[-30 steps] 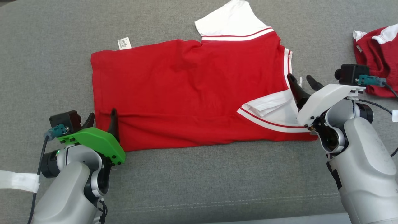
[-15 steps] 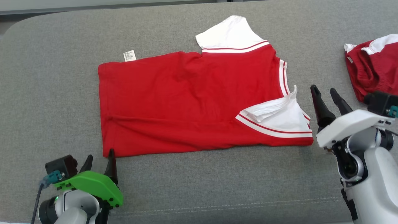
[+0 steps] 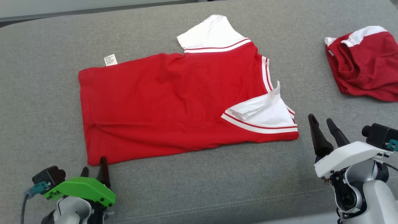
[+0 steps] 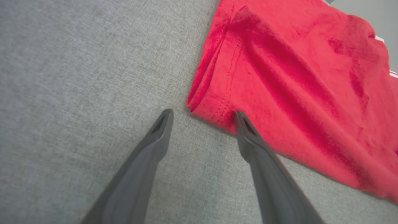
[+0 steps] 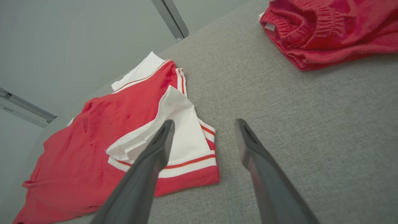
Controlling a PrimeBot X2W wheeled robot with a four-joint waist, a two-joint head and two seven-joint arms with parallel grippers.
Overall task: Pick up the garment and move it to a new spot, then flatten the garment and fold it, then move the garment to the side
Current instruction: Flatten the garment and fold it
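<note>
Shows red garment spread on grey cushion, long axis running left to right, hem end toward left gripper, sleeved end toward right gripper. Finds both sets of jaws apart and empty: left tips right at the near hem corner, right tips just beside the near sleeve corner, off the cloth. Rates left arm the nearer.

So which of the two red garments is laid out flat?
The red shirt with white sleeves in the middle; the other red garment at the far right lies folded in a stack.
</note>
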